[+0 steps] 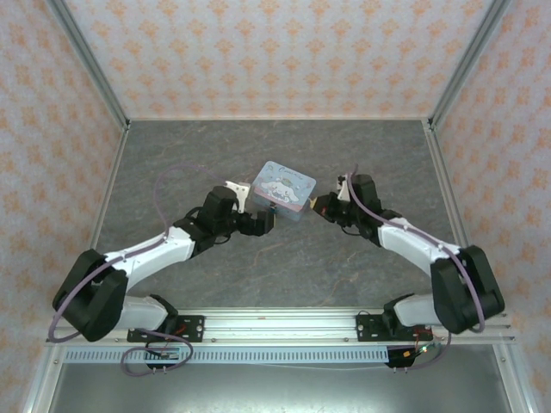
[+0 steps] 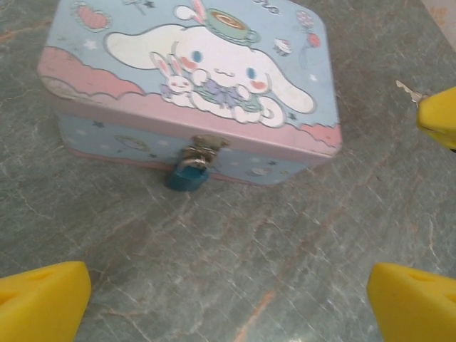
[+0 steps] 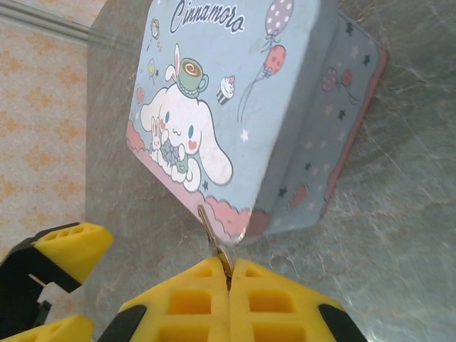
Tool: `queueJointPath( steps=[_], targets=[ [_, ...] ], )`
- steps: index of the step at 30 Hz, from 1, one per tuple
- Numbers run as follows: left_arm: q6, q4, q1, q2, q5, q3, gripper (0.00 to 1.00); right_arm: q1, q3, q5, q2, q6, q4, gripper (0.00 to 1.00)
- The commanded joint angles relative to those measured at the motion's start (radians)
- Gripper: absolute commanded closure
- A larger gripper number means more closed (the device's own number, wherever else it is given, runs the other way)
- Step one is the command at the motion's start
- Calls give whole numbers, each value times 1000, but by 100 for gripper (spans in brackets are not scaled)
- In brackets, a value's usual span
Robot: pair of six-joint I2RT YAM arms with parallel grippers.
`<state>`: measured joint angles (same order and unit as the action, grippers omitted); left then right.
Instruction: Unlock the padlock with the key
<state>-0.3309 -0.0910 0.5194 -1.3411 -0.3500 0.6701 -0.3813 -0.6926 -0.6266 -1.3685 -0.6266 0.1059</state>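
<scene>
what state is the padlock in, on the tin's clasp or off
On: the padlock hangs from the clasp on the tin. The key is not in it, pinched in the right gripper.

Lab booth: wallpapered walls (image 1: 258, 52), aluminium frame (image 1: 284, 321).

The key (image 3: 212, 235) shows only its thin blade; its head is pinched out of sight inside the closed right gripper (image 3: 229, 274). On the left wrist camera the padlock (image 2: 187, 177) has its shackle partly covered by the latch (image 2: 203, 146) of the tin (image 2: 214, 71), whose far edge is cut off at the top. From above, at the middle of the table (image 1: 284, 267), padlock and key are too small to make out.
</scene>
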Motion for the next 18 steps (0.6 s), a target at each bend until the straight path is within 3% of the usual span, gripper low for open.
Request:
queueJointPath(
  steps=[1, 8, 18],
  targets=[
    [8, -136, -58, -73, -147, -19, 0, -7, -76, -6, -54, -3, 87, 100],
    [59, -206, -96, -212, -299, 25, 14, -9, -164, 27, -185, 22, 69, 100],
    [65, -309, -99, -332, -311, 29, 18, -9, -254, 21, -279, 74, -3, 100]
  ],
)
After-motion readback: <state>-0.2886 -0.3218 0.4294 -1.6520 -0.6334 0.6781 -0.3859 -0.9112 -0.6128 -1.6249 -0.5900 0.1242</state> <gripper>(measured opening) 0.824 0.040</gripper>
